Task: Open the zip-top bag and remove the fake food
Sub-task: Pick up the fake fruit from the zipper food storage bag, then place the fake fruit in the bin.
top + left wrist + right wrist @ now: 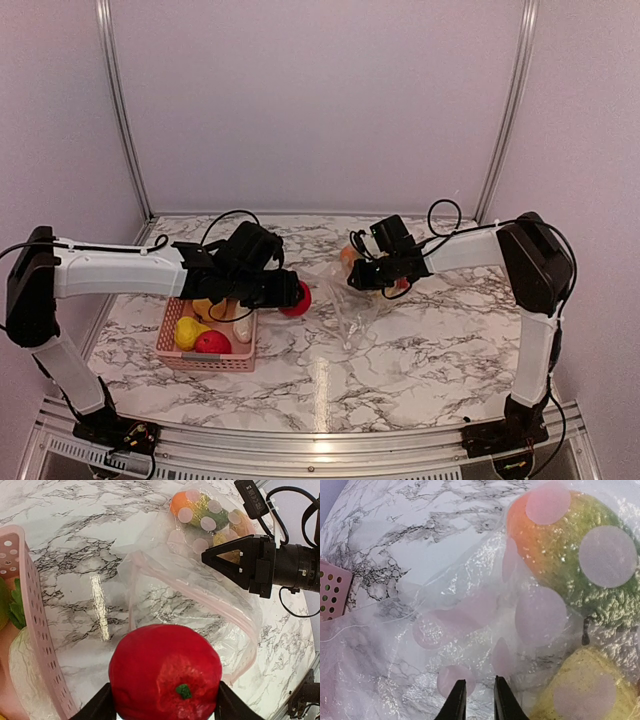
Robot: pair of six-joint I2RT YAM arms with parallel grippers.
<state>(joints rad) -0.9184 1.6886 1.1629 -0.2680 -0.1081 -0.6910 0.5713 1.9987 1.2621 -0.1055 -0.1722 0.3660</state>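
My left gripper (162, 700) is shut on a glossy red fruit (165, 672) with a green stem and holds it just right of the pink basket (296, 297). The clear zip-top bag (200, 610) lies crumpled on the marble with its pink zip mouth gaping towards the red fruit. My right gripper (356, 281) pinches the bag film near its far end; its fingers (456, 700) are almost together on the plastic. Inside the bag sit an orange-green fruit (570, 545) and a yellow one (590, 690).
The pink perforated basket (205, 362) stands at the left front and holds a yellow piece (188, 330), a red piece (212, 342) and a whitish piece (243, 330). White walls with metal posts close the back and sides.
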